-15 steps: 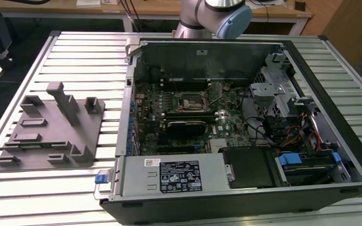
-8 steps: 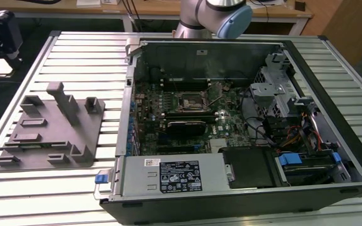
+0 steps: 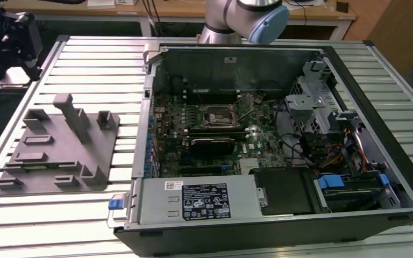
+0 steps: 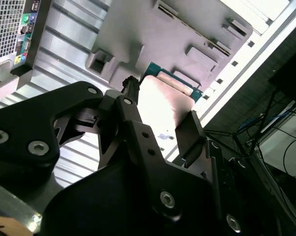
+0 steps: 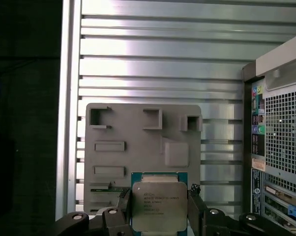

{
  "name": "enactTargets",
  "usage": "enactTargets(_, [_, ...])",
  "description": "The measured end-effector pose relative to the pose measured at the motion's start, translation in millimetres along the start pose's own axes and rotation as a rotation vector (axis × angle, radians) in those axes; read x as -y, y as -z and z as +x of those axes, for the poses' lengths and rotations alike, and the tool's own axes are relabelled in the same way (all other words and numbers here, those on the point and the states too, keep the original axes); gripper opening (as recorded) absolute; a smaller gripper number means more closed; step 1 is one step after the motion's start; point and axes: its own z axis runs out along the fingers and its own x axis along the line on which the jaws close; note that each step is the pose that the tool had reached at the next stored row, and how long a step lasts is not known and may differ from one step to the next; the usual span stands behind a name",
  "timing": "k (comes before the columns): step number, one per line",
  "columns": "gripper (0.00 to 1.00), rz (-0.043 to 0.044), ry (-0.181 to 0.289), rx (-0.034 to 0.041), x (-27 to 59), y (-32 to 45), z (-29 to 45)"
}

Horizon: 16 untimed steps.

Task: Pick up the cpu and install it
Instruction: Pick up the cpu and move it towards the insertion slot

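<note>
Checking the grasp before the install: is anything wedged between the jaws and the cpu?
Nothing visible. In the first wrist view the cpu sits directly between the jaws of the gripper, one finger at each of two opposite edges, with only the grey tray below it.

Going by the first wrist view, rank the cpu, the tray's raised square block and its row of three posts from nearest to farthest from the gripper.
1. cpu: held between the fingers of the gripper.
2. raised square block: mid-tray, just beyond the cpu.
3. row of posts: along the far edge of the grey tray.
</note>
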Motion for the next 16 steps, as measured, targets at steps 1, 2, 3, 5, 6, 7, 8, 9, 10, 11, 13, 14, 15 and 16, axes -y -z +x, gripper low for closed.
enactTargets(1, [0.54, 0.0, 0.0, 0.0, 0.0, -0.1, -3.0])
enactTargets(2, [0.54, 0.0, 0.0, 0.0, 0.0, -0.2, -6.1])
enactTargets(3, [0.54, 0.0, 0.0, 0.0001, 0.0, -0.3, -9.2])
enactTargets(5, [0.54, 0.0, 0.0, 0.0001, 0.0, -0.5, -15.7])
enactTargets(6, [0.54, 0.0, 0.0, 0.0, 0.1, -0.5, -19.0])
enactTargets(7, [0.54, 0.0001, 0.0, -0.0001, 0.1, -0.6, -22.3])
enactTargets(8, [0.54, 0.0001, 0.0, 0.0, 0.1, -0.7, -25.4])
enactTargets(9, [0.54, 0.0, 0.0, 0.0001, 0.1, -0.8, -28.5])
enactTargets(10, [0.54, 0.0, 0.0, 0.0001, 0.1, -0.9, -31.6])
enactTargets(11, [0.54, 0.0, 0.0, 0.0, 0.1, -1.0, -34.7])
enactTargets(13, [0.54, 0.0001, 0.0, -0.0001, 0.1, -1.1, -40.8])
enactTargets(14, [0.54, 0.0, 0.0, 0.0001, 0.1, -1.3, -44.4])
enactTargets(15, [0.54, 0.0, 0.0, 0.0, 0.2, -1.3, -47.7])
enactTargets(16, [0.54, 0.0, 0.0, 0.0001, 0.2, -1.5, -51.0])
